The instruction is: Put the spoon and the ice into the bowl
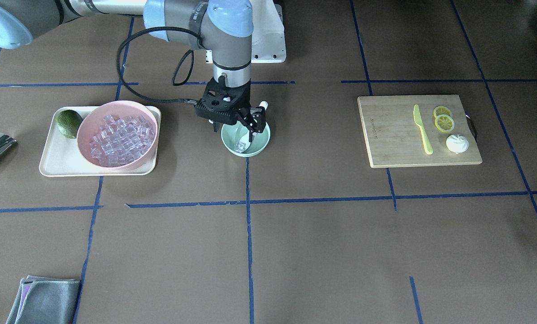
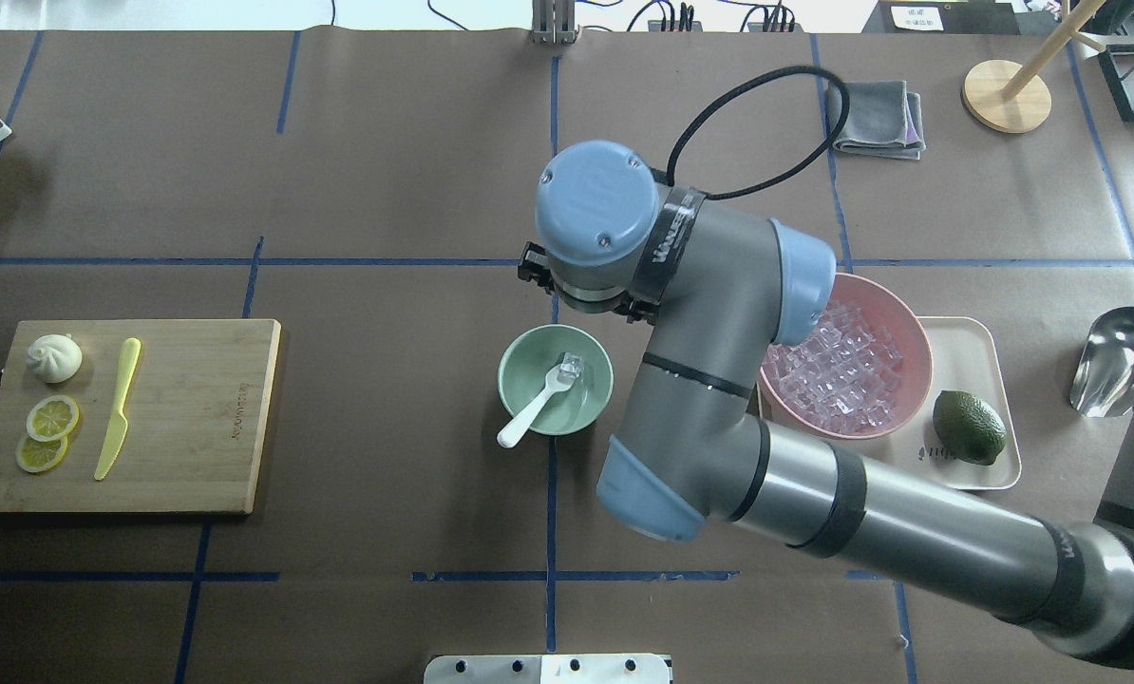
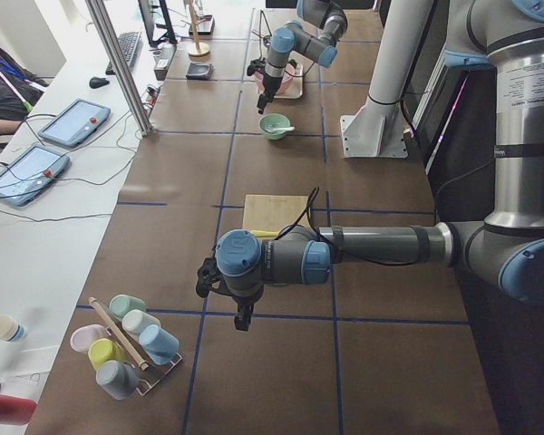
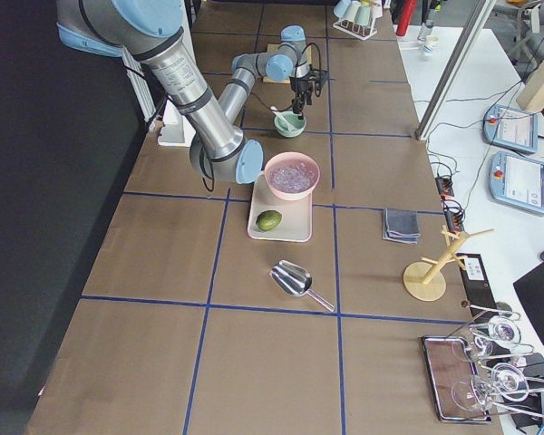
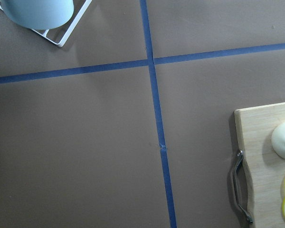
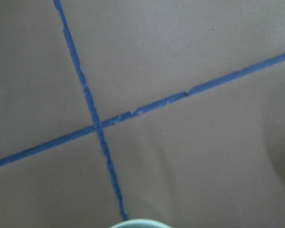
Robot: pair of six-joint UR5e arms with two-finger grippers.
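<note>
The mint-green bowl (image 1: pixel 259 145) (image 2: pixel 529 366) stands at the table's middle. The white spoon (image 2: pixel 529 418) lies in it, scoop down inside, with its handle (image 1: pixel 263 105) sticking out over the rim. One clear ice cube (image 2: pixel 572 363) (image 1: pixel 239 145) lies in the bowl by the scoop. My right gripper (image 1: pixel 234 128) hangs just above the bowl, fingers apart and holding nothing. Many more ice cubes (image 1: pixel 120 139) fill the pink bowl (image 2: pixel 918 332). My left gripper (image 3: pixel 243 317) shows only in the exterior left view, empty, so I cannot tell whether it is open or closed.
The pink bowl and a dark green avocado (image 1: pixel 68 123) sit on a cream tray (image 1: pixel 55 164). A wooden board (image 1: pixel 394 135) holds a yellow-green knife (image 1: pixel 422 129), lemon slices and a white bun (image 1: pixel 457 144). A metal scoop (image 2: pixel 1118 361) and a grey cloth (image 1: pixel 43 299) lie nearby.
</note>
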